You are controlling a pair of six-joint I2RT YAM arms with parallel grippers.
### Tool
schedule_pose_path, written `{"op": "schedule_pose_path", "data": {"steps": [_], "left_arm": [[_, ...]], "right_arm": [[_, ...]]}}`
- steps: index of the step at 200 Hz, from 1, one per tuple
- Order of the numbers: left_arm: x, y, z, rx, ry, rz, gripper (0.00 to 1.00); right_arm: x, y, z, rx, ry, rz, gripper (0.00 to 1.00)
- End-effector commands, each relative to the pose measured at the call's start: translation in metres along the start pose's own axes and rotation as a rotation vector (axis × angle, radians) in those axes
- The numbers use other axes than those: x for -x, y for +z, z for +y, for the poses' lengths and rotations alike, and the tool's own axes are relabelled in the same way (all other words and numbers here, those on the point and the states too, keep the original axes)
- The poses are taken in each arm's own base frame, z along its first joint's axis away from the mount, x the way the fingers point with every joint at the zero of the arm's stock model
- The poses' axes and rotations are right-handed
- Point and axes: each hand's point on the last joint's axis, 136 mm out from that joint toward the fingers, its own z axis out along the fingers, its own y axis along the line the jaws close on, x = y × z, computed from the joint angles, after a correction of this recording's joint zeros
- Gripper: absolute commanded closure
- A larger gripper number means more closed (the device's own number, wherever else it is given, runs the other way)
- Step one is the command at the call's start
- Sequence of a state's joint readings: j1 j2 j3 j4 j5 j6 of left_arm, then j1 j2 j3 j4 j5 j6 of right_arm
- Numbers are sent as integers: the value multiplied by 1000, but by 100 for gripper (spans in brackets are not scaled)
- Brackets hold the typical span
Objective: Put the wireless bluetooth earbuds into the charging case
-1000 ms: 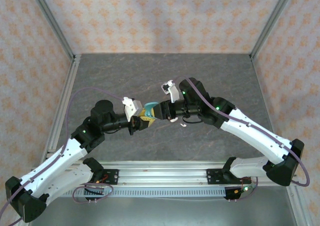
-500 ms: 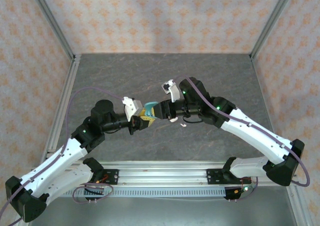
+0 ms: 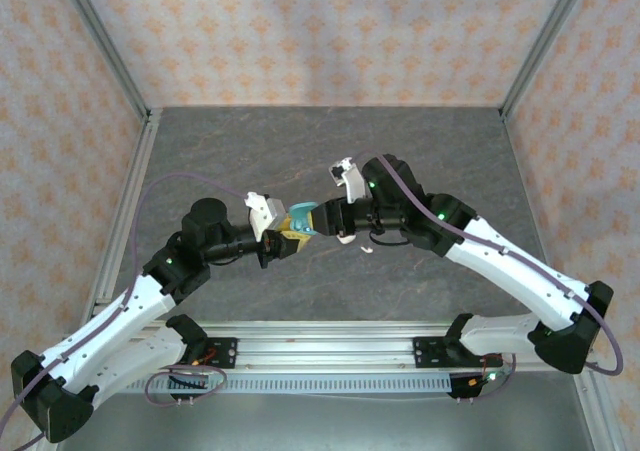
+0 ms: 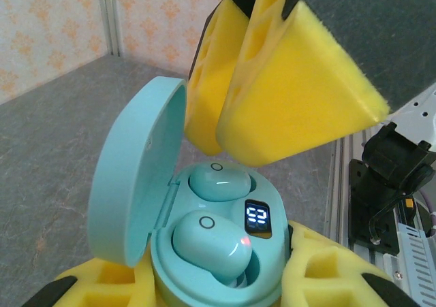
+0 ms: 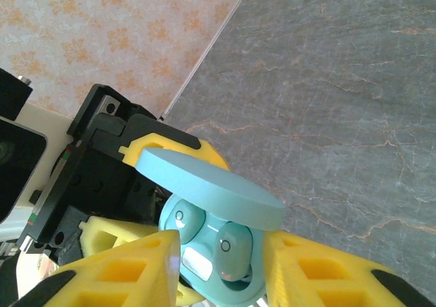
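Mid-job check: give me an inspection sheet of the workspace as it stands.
Surface: grey stone-patterned table.
Job's things: charging case, lid open, two teal earbuds in its wells; white piece on the table, perhaps an earbud.
Clutter: a white rounded object on the table by the white piece.
Grippers: left gripper shut on the case; right gripper open, close to it.
Cables: purple cable along each arm.
Surroundings: patterned walls, metal frame posts.

Bright, even light with soft shadows; small glossy highlights sit on the teal earbuds [image 4: 211,246].
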State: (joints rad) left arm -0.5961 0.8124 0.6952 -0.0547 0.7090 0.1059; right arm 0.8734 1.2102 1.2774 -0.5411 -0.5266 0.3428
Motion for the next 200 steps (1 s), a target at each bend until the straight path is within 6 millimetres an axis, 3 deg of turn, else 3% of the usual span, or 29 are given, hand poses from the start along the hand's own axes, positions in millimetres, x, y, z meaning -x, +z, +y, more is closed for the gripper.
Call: {"op": "schedule_pose_path", "data": {"steps": [1,48,95,135,200], "left_arm": [[32,-7,-11,-31,76,-85,84],[34,-11,-13,-30,87,-88,84],[43,-14,-17,-44,83,-111,80],[48,-15,-20,-61,71,-107,77],[56,-13,-27,-109,67,-112,76]], "right_arm": [[8,-12,2,-16,-15,-33,64],[19,-46,7,-54,-39,-127,62],[31,-63,-12,-187,-17,-186,59],[45,-57,-25,-149,104,-211,51],[58,-35,-2,48,153,-189,44]]}}
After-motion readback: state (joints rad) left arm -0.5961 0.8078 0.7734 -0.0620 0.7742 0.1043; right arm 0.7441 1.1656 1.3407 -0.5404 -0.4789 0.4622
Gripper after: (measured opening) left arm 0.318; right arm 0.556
